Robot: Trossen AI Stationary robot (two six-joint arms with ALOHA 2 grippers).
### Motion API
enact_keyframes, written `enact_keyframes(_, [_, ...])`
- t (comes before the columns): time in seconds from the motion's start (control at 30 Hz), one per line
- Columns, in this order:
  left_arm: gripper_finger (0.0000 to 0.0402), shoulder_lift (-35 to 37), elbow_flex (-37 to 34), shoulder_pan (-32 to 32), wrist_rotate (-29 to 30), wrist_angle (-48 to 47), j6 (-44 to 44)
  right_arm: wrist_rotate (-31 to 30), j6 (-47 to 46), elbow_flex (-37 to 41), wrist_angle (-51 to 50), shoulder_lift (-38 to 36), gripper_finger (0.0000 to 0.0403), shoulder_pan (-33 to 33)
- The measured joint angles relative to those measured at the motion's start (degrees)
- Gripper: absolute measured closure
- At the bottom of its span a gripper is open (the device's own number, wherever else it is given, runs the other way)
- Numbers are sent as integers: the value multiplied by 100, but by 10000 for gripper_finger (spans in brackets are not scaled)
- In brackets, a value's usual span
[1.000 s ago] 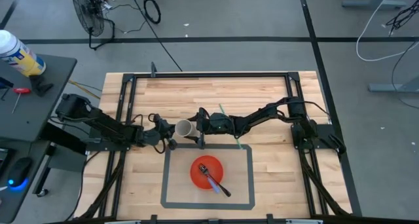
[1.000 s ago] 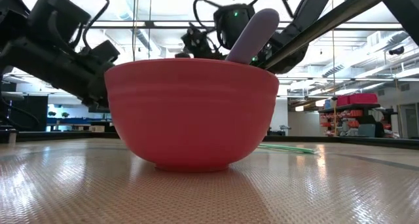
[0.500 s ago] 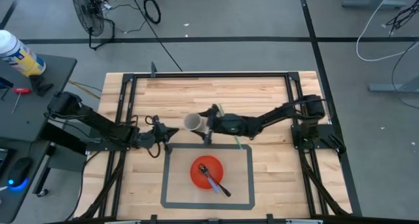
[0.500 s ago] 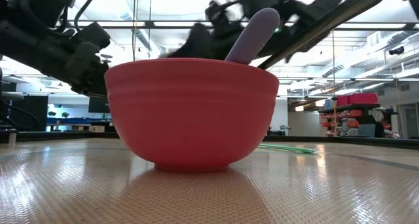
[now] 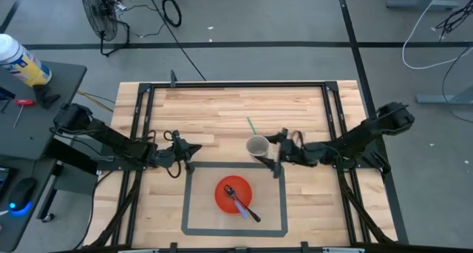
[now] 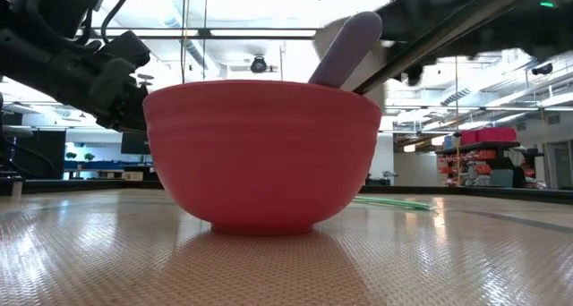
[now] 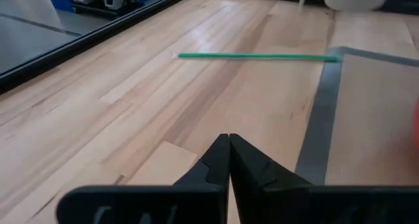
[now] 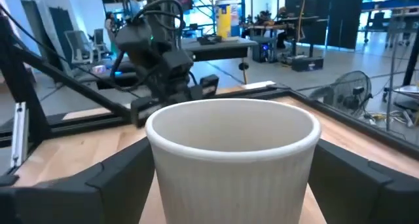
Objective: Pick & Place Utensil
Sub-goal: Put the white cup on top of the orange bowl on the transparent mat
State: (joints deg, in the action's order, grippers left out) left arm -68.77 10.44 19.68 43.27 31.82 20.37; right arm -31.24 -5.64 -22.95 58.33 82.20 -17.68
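Observation:
A red bowl (image 5: 233, 195) (image 6: 264, 154) stands inside the grey tape rectangle. A purple spoon (image 6: 345, 48) and a dark-handled utensil (image 5: 247, 211) lean on its rim. My right gripper (image 5: 269, 151) (image 8: 232, 185) is shut on a white ribbed cup (image 5: 257, 146) (image 8: 232, 155), just beyond the rectangle's far right part. My left gripper (image 5: 182, 151) (image 7: 229, 147) is shut, holds nothing, and hovers over bare wood left of the rectangle. A green straw (image 5: 250, 123) (image 7: 258, 56) lies flat on the wood beyond the cup. My right gripper pinches the cup's outer wall (image 8: 163, 185) between its two fingers (image 8: 121, 175), one on each side. The fingers come level from the table's right. The cup stands upright, mouth up. Its bottom is clear of the table.
Grey tape (image 5: 284, 201) (image 7: 321, 112) marks a rectangle on the near half of the wooden table. Black frame rails (image 5: 140, 127) run along the left and right sides. Bare wood lies toward the far edge.
My right gripper carried the cup from left of the table's centre toward the right edge and slightly nearer, keeping it upright. My left gripper, close beside the cup a second ago, stayed almost still.

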Motion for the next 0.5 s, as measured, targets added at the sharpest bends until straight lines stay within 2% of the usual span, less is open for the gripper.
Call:
enact_keyframes(0.13, [387, -3, 0, -74, 0, 13, 242, -568, -94, 592, 661, 26, 53, -508])
enact_keyframes(0.23, [387, -7, -4, -98, 18, 94, 446, -777, -141, 869, 1042, 156, 53, -810])
enact_keyframes(0.5, [387, -17, -4, -98, 361, 492, 758, -888, 143, 965, 1439, 642, 53, -1368])
